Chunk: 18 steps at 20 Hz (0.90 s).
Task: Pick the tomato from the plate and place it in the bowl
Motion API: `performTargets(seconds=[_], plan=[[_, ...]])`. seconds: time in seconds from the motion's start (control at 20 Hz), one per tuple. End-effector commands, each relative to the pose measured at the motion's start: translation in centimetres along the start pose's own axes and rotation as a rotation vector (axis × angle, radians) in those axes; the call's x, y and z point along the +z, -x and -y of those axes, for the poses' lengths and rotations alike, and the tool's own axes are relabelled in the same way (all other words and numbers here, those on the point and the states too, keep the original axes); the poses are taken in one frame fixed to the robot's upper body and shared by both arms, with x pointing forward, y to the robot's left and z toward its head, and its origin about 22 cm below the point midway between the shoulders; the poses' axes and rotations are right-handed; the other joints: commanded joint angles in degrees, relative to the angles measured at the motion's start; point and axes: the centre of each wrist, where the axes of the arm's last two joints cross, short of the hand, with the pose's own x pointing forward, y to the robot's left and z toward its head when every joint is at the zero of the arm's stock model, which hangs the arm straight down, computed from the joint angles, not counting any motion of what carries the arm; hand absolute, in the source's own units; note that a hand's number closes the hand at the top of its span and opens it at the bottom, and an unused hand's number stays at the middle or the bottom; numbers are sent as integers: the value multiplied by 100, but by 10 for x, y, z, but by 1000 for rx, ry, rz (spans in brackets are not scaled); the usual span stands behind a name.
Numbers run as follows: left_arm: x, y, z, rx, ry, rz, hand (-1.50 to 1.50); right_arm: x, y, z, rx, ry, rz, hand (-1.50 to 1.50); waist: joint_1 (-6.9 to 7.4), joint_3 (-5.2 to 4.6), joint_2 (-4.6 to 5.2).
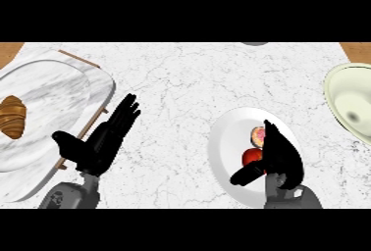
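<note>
A red tomato [251, 156] lies on a white plate [226, 142] at the lower right, with a small round pink and yellow item [257, 134] just behind it on the same plate. My right hand [281, 158] hovers over the plate's right half, fingers straight and pointing away, thumb reaching under the tomato's near side; it hides part of the tomato. The pale cream bowl [348, 100] sits at the right edge, partly cut off. My left hand [101, 139] rests open at the left, fingers straight, holding nothing.
A large marbled tray [51, 83] with a wooden rim fills the left side and carries a croissant [12, 116]. My left hand lies over the tray's right rim. White marble counter [188, 83] stretches between tray, plate and bowl. A grey object [255, 43] peeks in at the top.
</note>
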Motion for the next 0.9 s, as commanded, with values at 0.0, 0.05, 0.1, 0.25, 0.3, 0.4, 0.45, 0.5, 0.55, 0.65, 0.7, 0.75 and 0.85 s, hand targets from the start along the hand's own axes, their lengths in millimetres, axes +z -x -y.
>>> performTargets(seconds=[0.0, 0.05, 0.1, 0.25, 0.3, 0.4, 0.45, 0.5, 0.55, 0.65, 0.7, 0.75, 0.85], plan=[[5, 4, -3, 15, 15, -14, 0, 6, -8, 1, 59, -8, -207, -150, -26, 3, -9], [-6, -3, -11, -16, -26, 2, 0, 1, -11, -4, 65, -4, -217, -150, -33, 2, 4], [-2, -15, -4, 18, -5, -19, 0, 10, -9, -13, 48, -4, -198, -150, -10, 6, -13], [2, -5, -6, 9, -3, -5, 0, -1, -14, -7, 53, -2, -226, -150, 4, 3, -6], [-4, -2, 8, 4, 6, -3, 0, 1, -14, -5, 58, 0, -220, -150, -31, 2, -7], [5, -5, 6, 11, -5, 5, 0, -1, -3, -19, 42, -3, -229, -150, -16, 6, -15], [6, 6, 12, 12, 5, -13, 0, -7, -4, -20, 57, 3, -235, -150, -21, 5, -6], [-3, -6, 1, 25, -5, -25, 0, 2, -18, -10, 40, 7, -207, -150, -22, 3, -4], [4, 0, 6, -8, -9, -13, 0, 0, 0, -12, 58, 3, -238, -150, -54, 4, -16], [1, 1, 3, 2, -7, -17, 0, -14, -23, -6, 39, -3, -224, -150, 4, 5, 6], [-8, -10, -9, 10, -11, -9, 0, -11, -10, -19, 34, 9, -231, -150, -40, 5, 4], [0, 5, -12, -2, -4, -8, 0, -15, -4, -15, 34, -2, -237, -150, -49, 4, 3], [10, -18, 0, 0, -3, 9, 0, -15, -5, -26, 35, 6, -248, -150, 28, 9, -15]])
